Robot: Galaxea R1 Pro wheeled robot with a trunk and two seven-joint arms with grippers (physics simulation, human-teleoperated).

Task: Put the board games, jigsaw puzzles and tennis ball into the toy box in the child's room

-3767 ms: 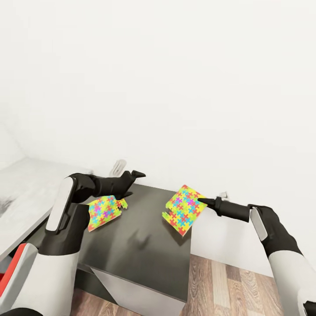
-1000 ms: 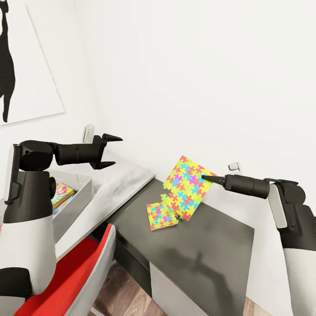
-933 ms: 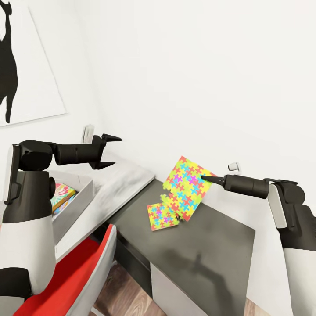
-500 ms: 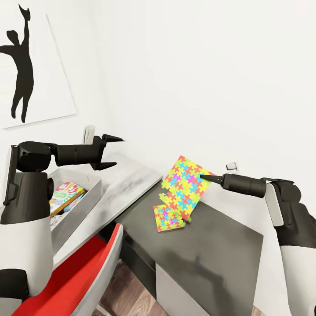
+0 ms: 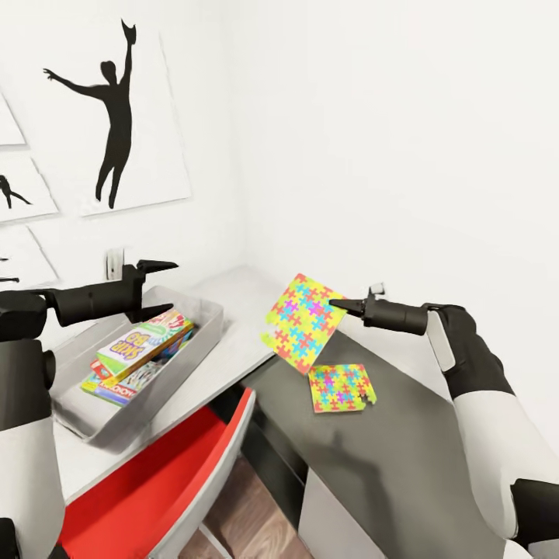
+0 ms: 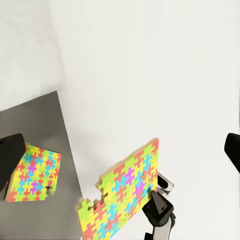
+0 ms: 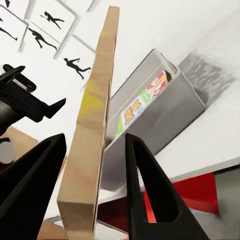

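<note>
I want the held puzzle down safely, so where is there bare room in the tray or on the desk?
The toy box is bare at its end farthest from the held jigsaw puzzle in the right gripper; the board games crowd its middle. The dark desktop is bare beyond the lying puzzle.

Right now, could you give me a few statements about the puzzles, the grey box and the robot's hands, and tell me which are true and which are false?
1. The right hand holds a jigsaw puzzle up off the desk. True.
2. The left hand is gripping a board game. False: it is open and holds nothing, above the toy box.
3. A second jigsaw puzzle lies flat on the dark grey desk top. True.
4. The toy box has nothing in it. False: printed board games lie inside it.
5. The chair tucked by the desk is blue. False: it is red.
</note>
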